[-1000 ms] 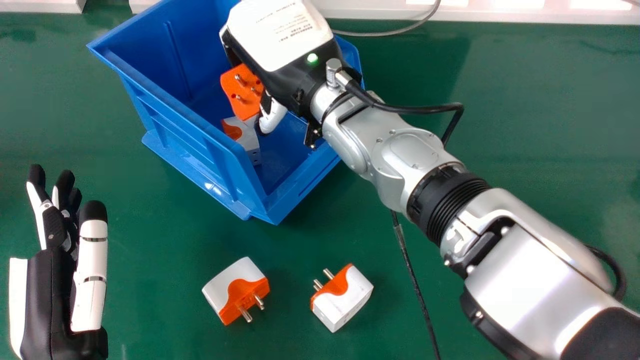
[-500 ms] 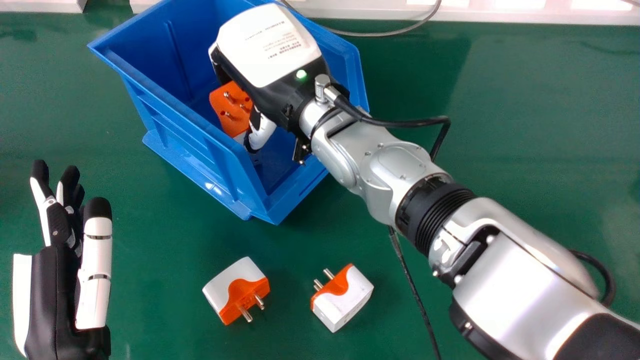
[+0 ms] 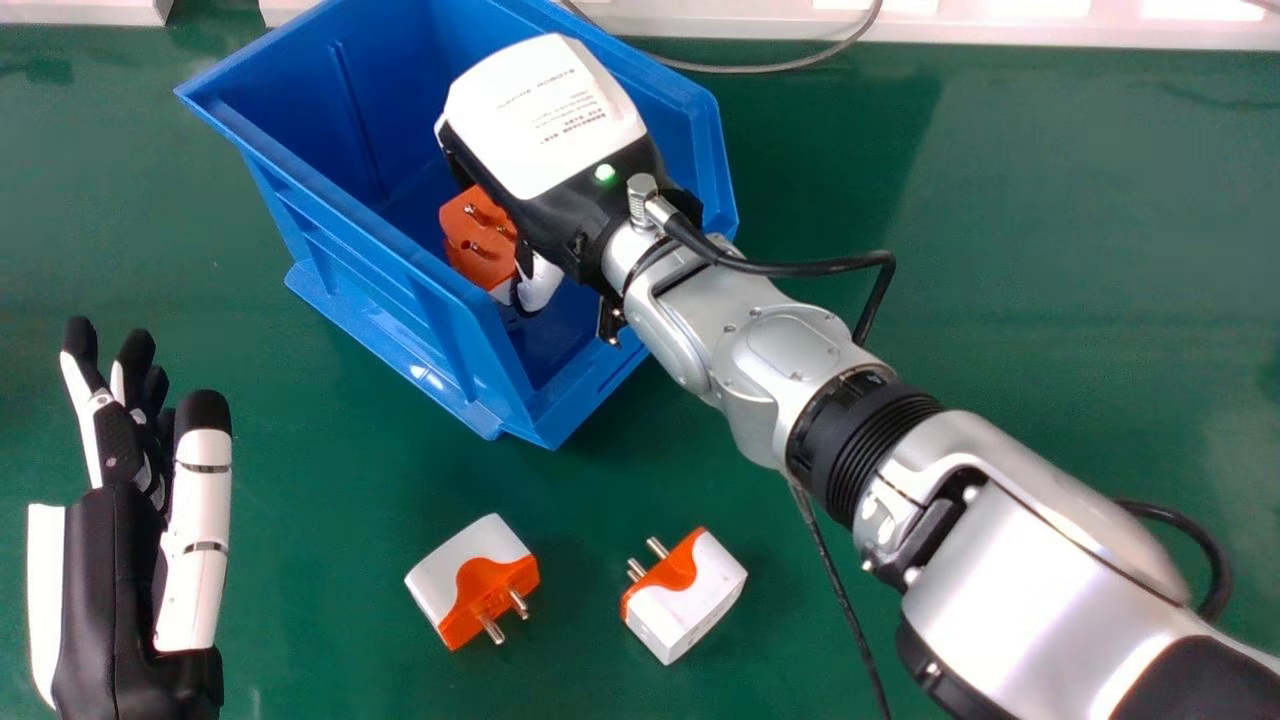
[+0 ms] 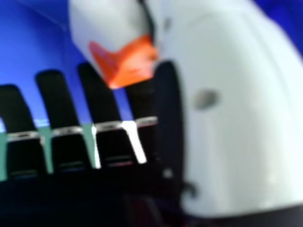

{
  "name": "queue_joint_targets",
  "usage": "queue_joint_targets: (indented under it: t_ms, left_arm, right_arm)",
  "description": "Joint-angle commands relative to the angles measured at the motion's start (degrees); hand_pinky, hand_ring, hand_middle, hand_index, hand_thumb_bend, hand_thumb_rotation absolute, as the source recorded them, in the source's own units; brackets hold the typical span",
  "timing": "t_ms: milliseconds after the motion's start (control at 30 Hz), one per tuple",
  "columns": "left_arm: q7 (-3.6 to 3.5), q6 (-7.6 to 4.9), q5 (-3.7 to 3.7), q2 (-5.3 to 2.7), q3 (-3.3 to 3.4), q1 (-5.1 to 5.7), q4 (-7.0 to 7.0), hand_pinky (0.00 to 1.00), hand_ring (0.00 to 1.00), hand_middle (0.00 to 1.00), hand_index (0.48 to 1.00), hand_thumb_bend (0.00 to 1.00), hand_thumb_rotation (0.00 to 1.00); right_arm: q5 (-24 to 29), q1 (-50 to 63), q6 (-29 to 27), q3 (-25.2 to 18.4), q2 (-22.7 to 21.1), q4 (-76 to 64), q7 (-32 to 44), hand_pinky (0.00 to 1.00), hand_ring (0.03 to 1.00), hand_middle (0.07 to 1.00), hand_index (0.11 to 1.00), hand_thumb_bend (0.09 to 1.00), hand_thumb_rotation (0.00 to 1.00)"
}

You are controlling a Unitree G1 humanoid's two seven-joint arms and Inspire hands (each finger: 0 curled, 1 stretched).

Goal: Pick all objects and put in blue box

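In the head view my right hand (image 3: 560, 150) is inside the blue box (image 3: 400, 265), back of the hand up, pinching a plug adapter (image 3: 478, 240) whose orange pin face points outward. A sliver of white shows just below that adapter. In the right hand view, the white-and-orange adapter (image 4: 125, 61) sits between the thumb and the fingers of my right hand (image 4: 208, 118). Two more white-and-orange adapters lie on the green table, one (image 3: 470, 580) left of the other (image 3: 685, 595). My left hand (image 3: 110, 590) stays at the left, fingers straight and nothing in it.
My silver right forearm crosses over the table (image 3: 1040, 250) from the lower right, passing above the box's right rim. A black cable (image 3: 835, 590) hangs beside the right-hand adapter. A grey cable (image 3: 780, 68) runs along the table's far edge.
My right hand has come down and nearer within the box, carrying the adapter along over the white-and-orange one that showed there before. My left hand has shifted slightly right.
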Motion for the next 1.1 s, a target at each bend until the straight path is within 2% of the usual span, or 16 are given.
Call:
queue_joint_targets:
  t_ms: [0, 67, 133, 233, 333, 400, 467, 500, 600, 633, 667, 833, 900, 967, 1067]
  left_arm:
    - [0.01, -0.8, -0.23, 0.22, 0.22, -0.17, -0.92, 1.0, 1.0, 1.0, 1.0, 0.37, 0.84]
    - [0.24, -0.96, 0.31, 0.21, 0.23, -0.32, -0.86, 1.0, 1.0, 1.0, 1.0, 0.38, 0.84]
    - [0.31, -0.56, 0.49, 0.2, 0.19, -0.33, -1.06, 1.0, 1.0, 1.0, 1.0, 0.38, 0.84]
    - [0.15, -0.64, 0.35, 0.37, 0.22, -0.54, -0.81, 1.0, 1.0, 1.0, 1.0, 0.39, 0.86]
    - [0.21, -0.94, 0.46, 0.48, 0.31, -0.79, -0.45, 1.0, 1.0, 1.0, 1.0, 0.39, 0.87]
    - [0.11, -0.86, 0.11, 0.44, 0.3, -0.85, -0.46, 1.0, 1.0, 1.0, 1.0, 0.41, 0.86]
    - [0.04, -0.99, -0.05, 0.42, 0.33, -0.88, -0.38, 1.0, 1.0, 1.0, 1.0, 0.4, 0.85]
    - [0.07, -1.1, 0.04, 0.43, 0.38, -0.9, -0.3, 1.0, 1.0, 1.0, 1.0, 0.39, 0.85]
    - [0.1, -1.42, 0.42, 0.63, 0.52, -1.0, -0.01, 1.0, 1.0, 1.0, 1.0, 0.4, 0.85]
    - [0.09, -1.38, 0.45, 0.68, 0.53, -1.0, 0.0, 1.0, 1.0, 1.0, 1.0, 0.41, 0.86]
    - [-0.08, -1.46, 0.17, 0.71, 0.52, -1.02, 0.08, 1.0, 1.0, 1.0, 1.0, 0.42, 0.86]
    - [-0.59, -1.16, -0.4, 0.93, 0.51, -1.04, -0.08, 1.0, 1.0, 1.0, 1.0, 0.42, 0.86]
    - [-0.64, -1.68, -0.2, 1.05, 0.62, -1.18, 0.3, 1.0, 1.0, 1.0, 1.0, 0.44, 0.85]
    - [-0.7, -1.5, -0.23, 1.0, 0.67, -1.3, 0.29, 1.0, 1.0, 1.0, 1.0, 0.43, 0.85]
    - [-0.45, -0.76, 0.42, 0.93, 0.57, -1.38, -0.09, 1.0, 1.0, 1.0, 1.0, 0.39, 0.83]
  right_arm:
    - [0.9, -0.5, 0.1, -0.5, -0.1, -1.5, -0.8, 0.65, 0.749, 0.793, 0.771, 0.694, 0.22]
    - [1.3, -0.4, 0.3, -0.8, 0.0, -1.8, -0.9, 0.65, 0.747, 0.79, 0.769, 0.697, 0.21]
    - [1.5, -0.3, 0.6, -0.9, 0.1, -2.0, -0.9, 0.65, 0.747, 0.79, 0.769, 0.7, 0.2]
    - [1.7, -0.2, 0.8, -0.9, 0.1, -2.3, -1.4, 0.63, 0.739, 0.784, 0.764, 0.698, 0.17]
    - [2.2, -0.2, 1.0, -0.9, -0.1, -2.5, -1.3, 0.64, 0.742, 0.787, 0.769, 0.687, 0.19]
    - [2.3, -0.2, 1.1, -0.8, -0.3, -2.9, -1.7, 0.63, 0.739, 0.785, 0.766, 0.697, 0.18]
    - [2.8, 0.3, 0.8, -1.3, -0.6, -3.5, -2.5, 0.62, 0.734, 0.779, 0.758, 0.703, 0.13]
    - [3.1, 0.6, 0.5, -1.6, -0.9, -4.0, -3.1, 0.62, 0.73, 0.772, 0.75, 0.714, 0.06]
    - [3.8, 1.9, -0.2, -2.5, -1.9, -6.1, -3.8, 0.62, 0.723, 0.763, 0.735, 0.707, 0.01]
    - [4.1, 2.3, -0.4, -2.8, -2.3, -7.1, -3.5, 0.63, 0.732, 0.771, 0.742, 0.668, 0.0]
    - [4.4, 3.0, -0.6, -3.2, -2.9, -8.5, -3.2, 0.63, 0.739, 0.776, 0.748, 0.641, 0.0]
    - [4.5, 7.8, -0.2, -4.4, -7.0, -18.9, -3.1, 0.64, 0.741, 0.772, 0.744, 0.658, 0.0]
    - [4.4, 10.9, -0.5, -5.4, -9.0, -24.7, -3.7, 0.62, 0.731, 0.762, 0.732, 0.601, 0.0]
    - [4.2, 14.1, -0.1, -6.5, -10.8, -30.8, -3.5, 0.6, 0.725, 0.755, 0.727, 0.531, 0.0]
    - [3.8, 19.6, 0.4, -8.1, -13.7, -41.1, -2.1, 0.6, 0.723, 0.75, 0.727, 0.521, 0.0]
